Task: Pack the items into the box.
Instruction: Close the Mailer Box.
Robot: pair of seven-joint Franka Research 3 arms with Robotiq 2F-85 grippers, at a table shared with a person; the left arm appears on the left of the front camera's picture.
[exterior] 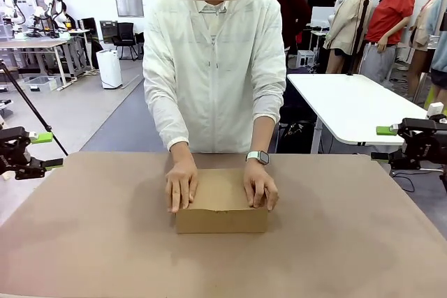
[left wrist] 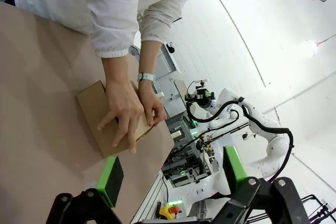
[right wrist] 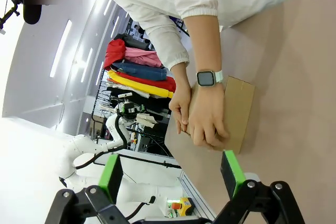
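Box lid is down w/ the person's hands flat on top, so I can't see what's inside. Left gripper and right gripper are both cut off at the pic edges in front view. Watch face too small to read.

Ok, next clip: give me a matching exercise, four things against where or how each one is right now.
Things:
1. box
2. person's hands
3. left gripper
4. right gripper

States:
A. open, at the table's right edge
B. resting on the lid
C. closed, mid-table
D. open, at the table's left edge

Pairs: 1-C, 2-B, 3-D, 4-A
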